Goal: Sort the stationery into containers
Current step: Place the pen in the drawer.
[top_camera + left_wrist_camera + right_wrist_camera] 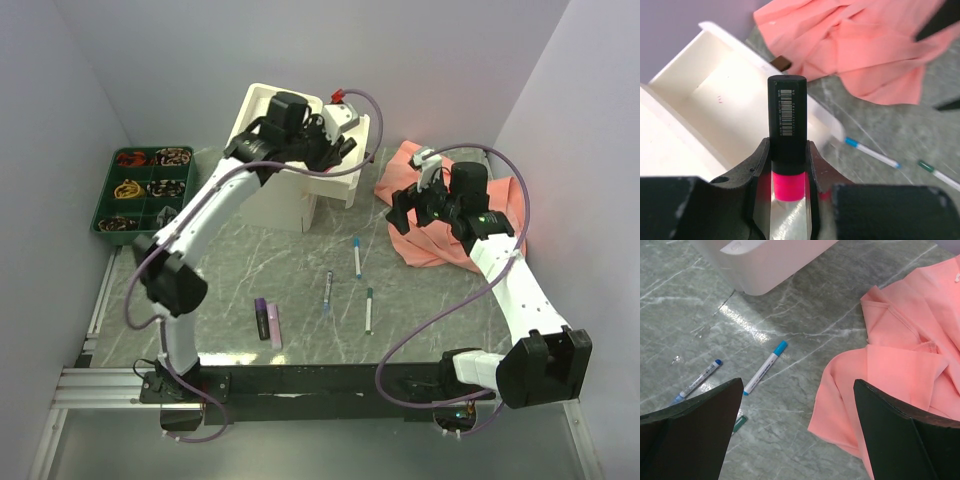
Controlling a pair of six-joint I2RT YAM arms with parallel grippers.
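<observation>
My left gripper [787, 150] is shut on a red-and-black marker [787, 112], which points out over the open cream-white drawer [715, 100] of the cabinet [270, 150]. From above, this gripper [338, 148] hangs over the pulled-out drawer [345, 185]. My right gripper [799, 385] stands open with nothing in it, above the table beside a pink cloth [900, 365]. Lying on the table are a blue-capped pen [357, 255], a dark pen [328, 292], a green-capped pen [368, 310] and a purple highlighter [262, 318] next to a pink highlighter [275, 328].
A green compartment tray [106, 188] with small items sits at the far left. The pink cloth [445, 215] covers the right back of the table under my right gripper [410, 208]. Grey walls close in both sides.
</observation>
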